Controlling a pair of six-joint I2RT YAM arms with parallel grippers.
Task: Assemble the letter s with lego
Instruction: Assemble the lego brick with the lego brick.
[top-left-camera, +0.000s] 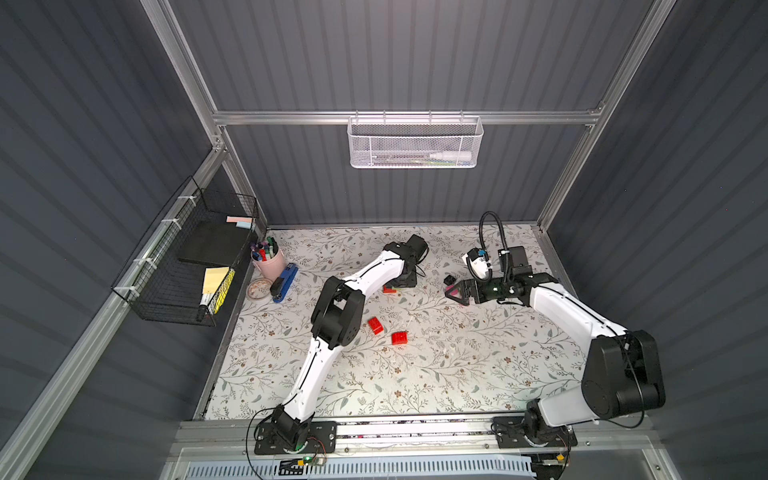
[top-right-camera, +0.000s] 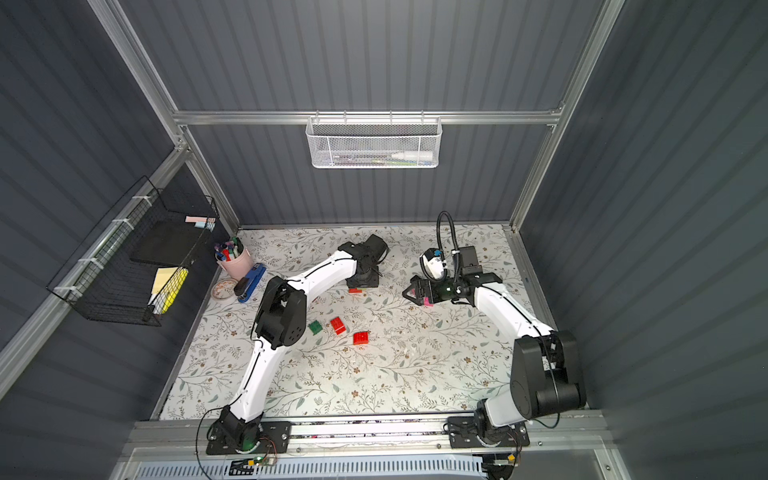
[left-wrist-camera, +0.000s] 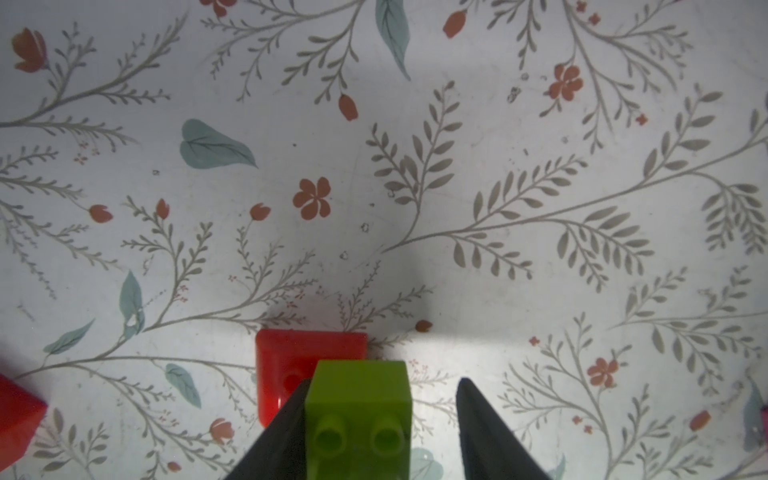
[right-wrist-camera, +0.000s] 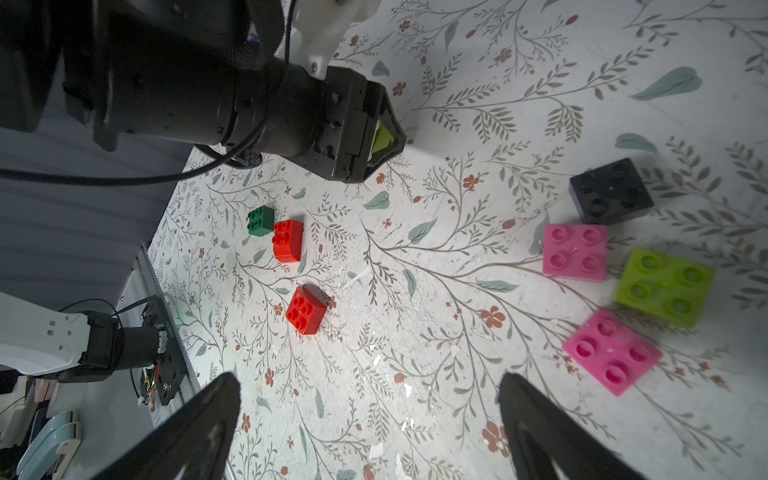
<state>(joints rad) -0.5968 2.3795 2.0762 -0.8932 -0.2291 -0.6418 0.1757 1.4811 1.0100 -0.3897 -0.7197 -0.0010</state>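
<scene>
In the left wrist view my left gripper is open around a lime green lego brick. One finger touches the brick and the other stands apart from it. The lime brick overlaps a red brick beneath it. My right gripper hangs open and empty over the mat. Beside it lie a black brick, two pink bricks and another lime brick. Mid-table lie two red bricks and a dark green brick.
A pink cup of pens, a blue stapler and a small dish sit at the table's far left. A black wire basket hangs on the left wall. A white mesh basket hangs on the back wall.
</scene>
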